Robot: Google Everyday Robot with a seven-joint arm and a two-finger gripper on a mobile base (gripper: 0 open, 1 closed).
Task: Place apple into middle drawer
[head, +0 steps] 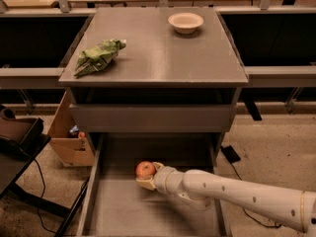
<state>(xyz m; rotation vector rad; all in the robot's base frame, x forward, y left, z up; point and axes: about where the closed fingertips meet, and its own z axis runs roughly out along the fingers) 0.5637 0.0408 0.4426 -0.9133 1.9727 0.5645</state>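
Apple (144, 169) clamped between fingers of gripper (148, 177), hanging over floor of drawer (123, 211), toward its back and a little left of centre. Pulled wide open, with bare floor below. Pick-up and carry done, judging by the hold. Left to do, by the look of it: lower toward drawer floor, let go, draw gripper clear of drawer walls. Not yet resting on floor, as far as can be judged.
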